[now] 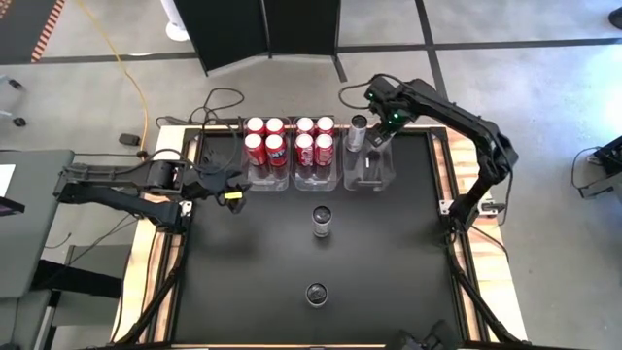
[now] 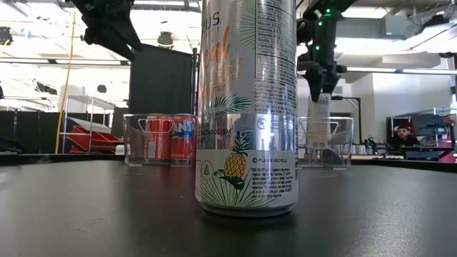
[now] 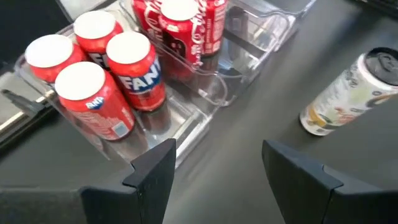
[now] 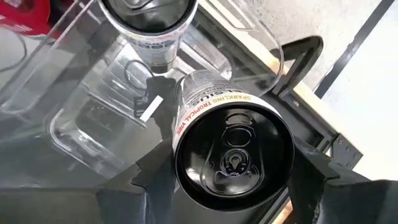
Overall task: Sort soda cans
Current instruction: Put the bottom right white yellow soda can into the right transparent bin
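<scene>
Two clear bins hold red soda cans (image 1: 265, 139) (image 1: 314, 139), standing upright. In the third bin (image 1: 381, 173), at the far right, a silver can (image 4: 149, 25) stands. My right gripper (image 4: 233, 177) is over this bin, part open around a second silver can (image 4: 233, 155), beside the first. Two more silver cans stand on the black table, one at the middle (image 1: 321, 220) and one nearer the front (image 1: 316, 294). My left gripper (image 3: 217, 155) hangs open over the table's left part, in front of the left bin, with nothing between its fingers. My right gripper is part open around the silver can near its dark top, one finger (image 4: 152, 183) on each side. The fingers come from above, pointing steeply down. The can is upright, its lower part (image 2: 319, 132) between the bin's walls; whether it touches the bin's floor, I cannot tell.
The three bins stand in a row along the table's far edge. Wooden borders (image 1: 165, 253) frame the black surface. Cables (image 1: 219, 102) lie behind the bins. Free black surface lies on both sides of the two standing cans.
</scene>
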You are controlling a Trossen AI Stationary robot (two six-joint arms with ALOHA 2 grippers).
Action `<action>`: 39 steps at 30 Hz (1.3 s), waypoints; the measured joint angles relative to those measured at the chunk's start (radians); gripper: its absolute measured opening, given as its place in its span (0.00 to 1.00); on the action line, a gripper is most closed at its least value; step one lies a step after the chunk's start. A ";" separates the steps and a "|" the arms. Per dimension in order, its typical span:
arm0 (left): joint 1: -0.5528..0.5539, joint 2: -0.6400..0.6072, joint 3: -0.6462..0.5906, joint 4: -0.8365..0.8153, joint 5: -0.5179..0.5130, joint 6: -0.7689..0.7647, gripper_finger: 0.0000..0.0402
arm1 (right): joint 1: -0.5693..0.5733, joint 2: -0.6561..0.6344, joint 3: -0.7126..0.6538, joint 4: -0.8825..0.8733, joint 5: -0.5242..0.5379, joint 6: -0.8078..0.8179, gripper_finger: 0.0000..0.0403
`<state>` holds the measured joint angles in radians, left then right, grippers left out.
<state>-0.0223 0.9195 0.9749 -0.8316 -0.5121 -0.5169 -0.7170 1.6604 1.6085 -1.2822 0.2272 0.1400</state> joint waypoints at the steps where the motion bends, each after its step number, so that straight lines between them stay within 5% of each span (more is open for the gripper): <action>1: 0.000 0.003 0.000 -0.001 -0.009 0.004 0.58 | -0.002 0.006 0.000 0.006 0.003 -0.014 0.58; 13: -0.001 0.017 0.000 0.059 -0.078 0.030 0.58 | -0.020 0.065 0.001 0.144 -0.017 -0.219 0.58; 29: -0.027 0.180 0.000 0.359 0.067 0.207 0.58 | -0.057 0.085 -0.046 0.179 -0.150 -0.329 0.59; 39: -0.032 0.214 0.000 0.483 0.134 0.226 0.58 | -0.057 0.089 -0.046 0.220 -0.068 -0.329 0.84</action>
<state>-0.0544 1.1332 0.9749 -0.3484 -0.3782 -0.2913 -0.7742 1.7490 1.5623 -1.0627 0.1594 -0.1887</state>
